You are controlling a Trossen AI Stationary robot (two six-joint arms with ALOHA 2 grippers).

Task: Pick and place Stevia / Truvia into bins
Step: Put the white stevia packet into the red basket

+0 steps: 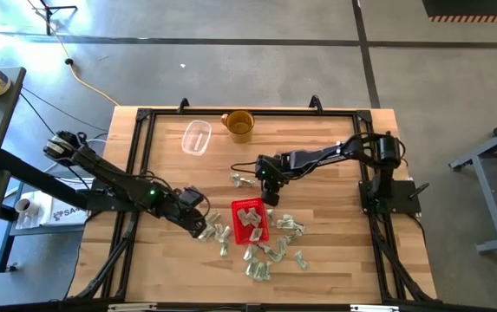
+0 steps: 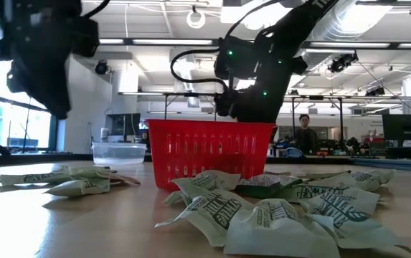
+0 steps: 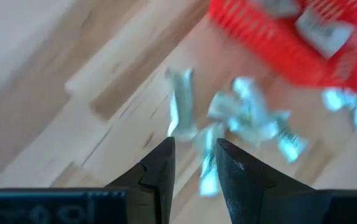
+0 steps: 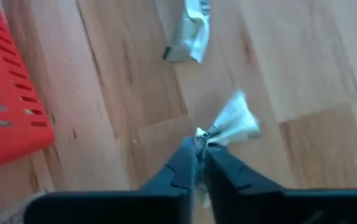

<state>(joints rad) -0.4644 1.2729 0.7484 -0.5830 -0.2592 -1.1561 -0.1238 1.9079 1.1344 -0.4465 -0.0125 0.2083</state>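
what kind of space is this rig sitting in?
Probably a robotics lab or open workshop. The low view shows exposed ceiling ducts and a person among monitors; the high view shows a bare concrete floor around the framed wooden table.

A wooden table of pale planks with a black frame around its edge fills the middle of the high view. On it, just below centre, sits a red basket (a few packets already lie inside), with loose sweetener packets scattered to its left, right and lower side and two more just above it. Toward the upper middle of the table stand a clear plastic container and, just right of it, a yellow-brown mug.
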